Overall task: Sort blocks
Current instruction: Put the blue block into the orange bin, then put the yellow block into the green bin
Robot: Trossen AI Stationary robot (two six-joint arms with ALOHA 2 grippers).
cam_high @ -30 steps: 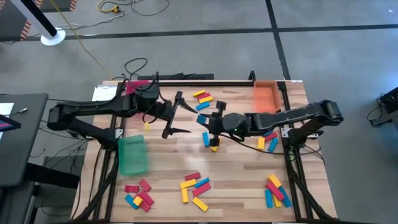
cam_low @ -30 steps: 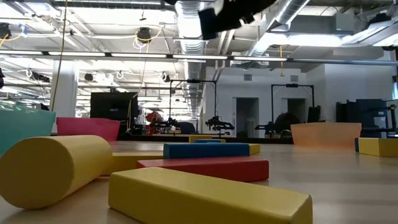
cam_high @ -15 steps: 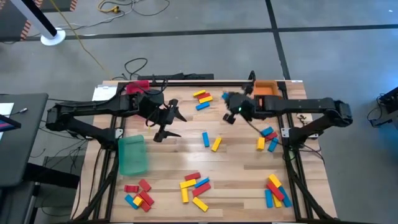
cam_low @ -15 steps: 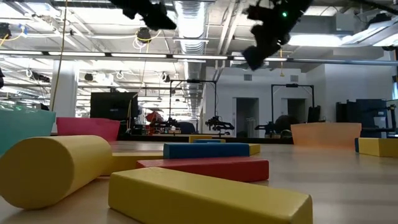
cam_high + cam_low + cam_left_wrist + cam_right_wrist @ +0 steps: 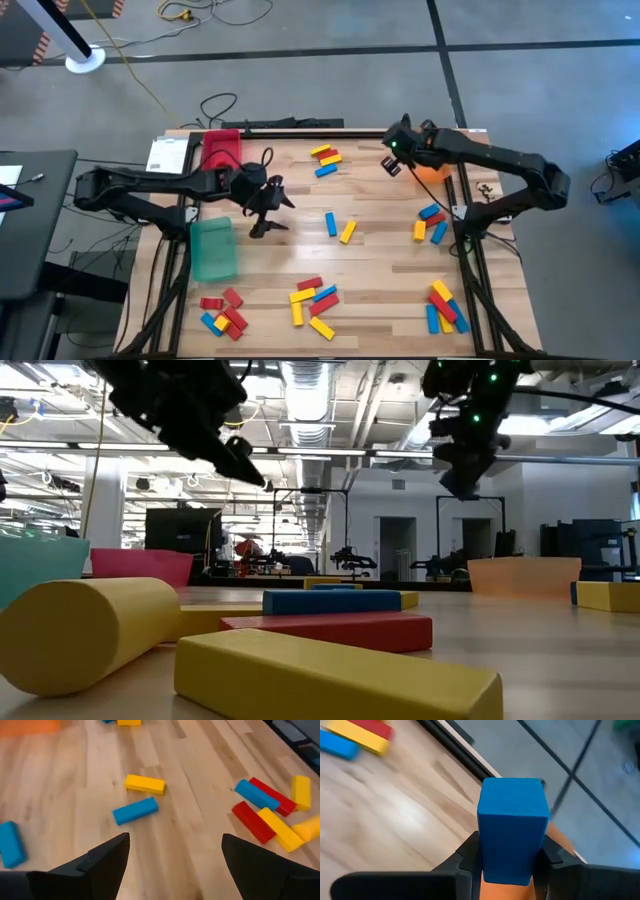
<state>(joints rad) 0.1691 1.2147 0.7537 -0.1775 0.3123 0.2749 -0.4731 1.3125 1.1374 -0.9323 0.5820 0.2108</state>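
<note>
**Right pincer grips a blue block beside the orange tray**

Right pincer (image 5: 512,862) is closed on a small blue rectangular block (image 5: 513,830), which stands on end between the two dark fingers. In the high view this pincer (image 5: 392,158) hangs at the far right of the pale wooden surface (image 5: 290,255), just beside the orange rectangular tray (image 5: 437,165).

Left pincer (image 5: 268,208) hovers with its fingers spread wide and nothing between them (the left wrist view shows bare wood in the gap), near the green rectangular tray (image 5: 212,249) and not far from the red rectangular tray (image 5: 220,150).

Many other small red, yellow and blue blocks lie scattered in loose groups: one at the far edge (image 5: 325,159), a blue and yellow pair in the middle (image 5: 339,227), some at the right edge (image 5: 431,224), and three clusters along the near edge (image 5: 314,303).
</note>
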